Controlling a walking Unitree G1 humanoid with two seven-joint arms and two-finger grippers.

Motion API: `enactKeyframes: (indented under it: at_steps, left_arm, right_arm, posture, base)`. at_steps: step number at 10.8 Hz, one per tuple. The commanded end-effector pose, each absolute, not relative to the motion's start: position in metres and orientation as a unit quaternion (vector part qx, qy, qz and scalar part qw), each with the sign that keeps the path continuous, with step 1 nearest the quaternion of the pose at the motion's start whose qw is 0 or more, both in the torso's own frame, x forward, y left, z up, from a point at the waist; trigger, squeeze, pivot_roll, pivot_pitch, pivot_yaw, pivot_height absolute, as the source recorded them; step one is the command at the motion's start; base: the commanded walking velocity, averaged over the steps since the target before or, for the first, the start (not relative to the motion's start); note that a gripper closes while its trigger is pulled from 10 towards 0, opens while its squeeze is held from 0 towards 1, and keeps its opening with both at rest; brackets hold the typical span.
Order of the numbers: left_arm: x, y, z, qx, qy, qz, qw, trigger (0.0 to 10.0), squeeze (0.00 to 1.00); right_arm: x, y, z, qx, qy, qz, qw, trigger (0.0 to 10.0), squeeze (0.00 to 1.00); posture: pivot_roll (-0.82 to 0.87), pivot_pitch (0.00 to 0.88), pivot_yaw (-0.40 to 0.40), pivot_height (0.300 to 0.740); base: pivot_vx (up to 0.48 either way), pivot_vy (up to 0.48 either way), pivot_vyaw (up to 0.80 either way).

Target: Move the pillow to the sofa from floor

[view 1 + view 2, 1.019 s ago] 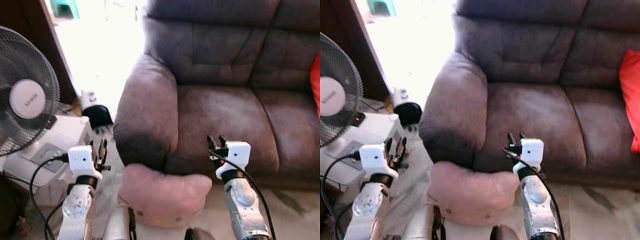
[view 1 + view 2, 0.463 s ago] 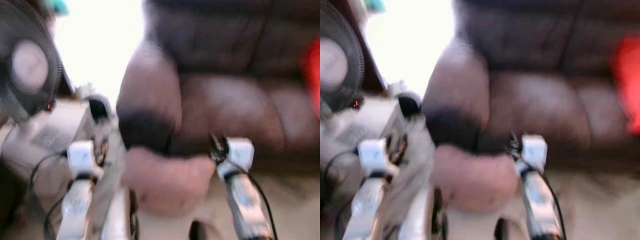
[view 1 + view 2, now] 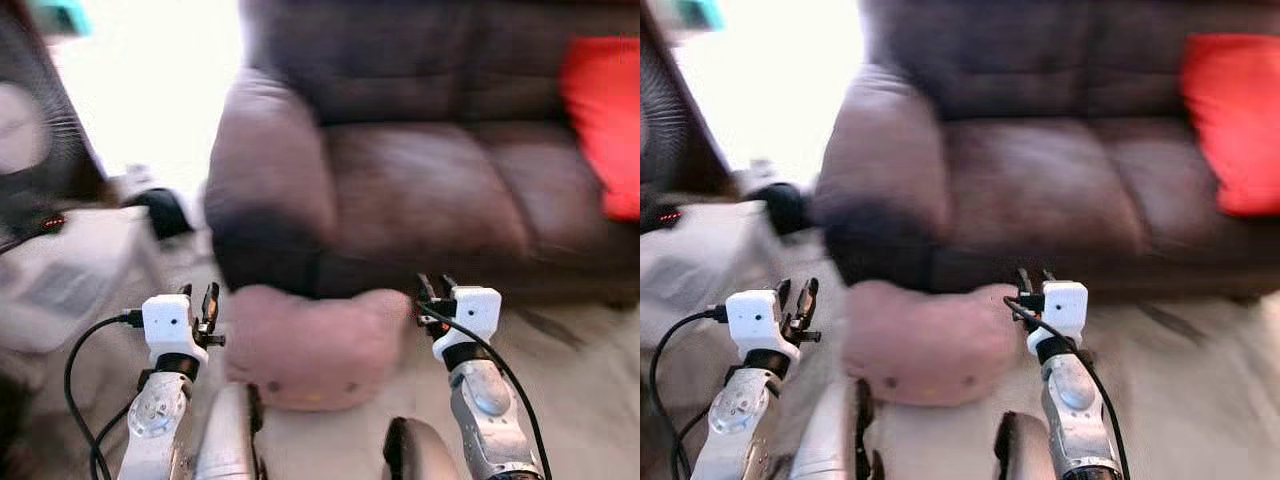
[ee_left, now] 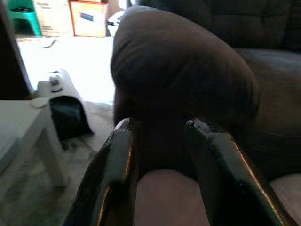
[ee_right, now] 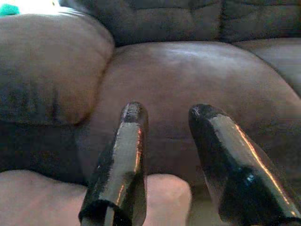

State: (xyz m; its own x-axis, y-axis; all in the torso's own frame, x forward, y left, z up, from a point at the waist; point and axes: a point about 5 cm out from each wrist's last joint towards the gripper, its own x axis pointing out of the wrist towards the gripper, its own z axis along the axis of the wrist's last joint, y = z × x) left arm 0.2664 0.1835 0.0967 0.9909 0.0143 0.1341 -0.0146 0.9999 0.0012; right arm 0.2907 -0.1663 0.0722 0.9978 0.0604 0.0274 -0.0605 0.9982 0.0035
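- Pillow, pink, lies on the floor pressed against the front of the sofa, just below the sofa's left armrest.
- My left end effector is raised just off the pillow's left edge, fingers parted with nothing between them; in the left wrist view the pillow sits beneath the tips and the armrest bulks beyond.
- My right end effector is at the pillow's upper right corner, in front of the sofa's seat cushion; its fingers are spread, holding nothing. Contact with the pillow: cannot tell.
- Both eye views are smeared by motion; edges of the sofa and pillow are soft.
- Red cushion on the sofa's right end, cut off by the frame.
- Left of the sofa: a fan, blurred and partly cut off, and a pale table with a white hard-shelled object with a dark front beside it.
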Motion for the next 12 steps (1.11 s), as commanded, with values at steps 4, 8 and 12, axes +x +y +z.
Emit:
enactKeyframes:
  at_steps: [4,8,12]
  left_arm:
    - [0.2674,0.182,0.0964,-0.002,-0.061,0.002,0.998,10.0,0.0]
    - [0.2676,0.1817,0.0961,-0.003,-0.059,0.002,0.998,10.0,0.0]
    - [0.2675,0.1821,0.0961,-0.003,-0.058,0.002,0.998,10.0,0.0]
  right_arm:
    - [0.2898,-0.169,0.0684,0.0,-0.005,0.024,1.0,10.0,0.0]
    - [0.2895,-0.1683,0.0677,0.0,-0.004,0.027,1.0,10.0,0.0]
    - [0.2894,-0.1663,0.0676,0.004,-0.004,0.031,0.999,10.0,0.0]
  posture:
    - [0.1,0.145,-0.053,0.579]
    - [0.1,0.147,-0.054,0.579]
    - [0.1,0.149,-0.054,0.571]
  base:
    - [0.0,0.0,0.0]
    - [0.0,0.0,0.0]
    - [0.0,0.0,0.0]
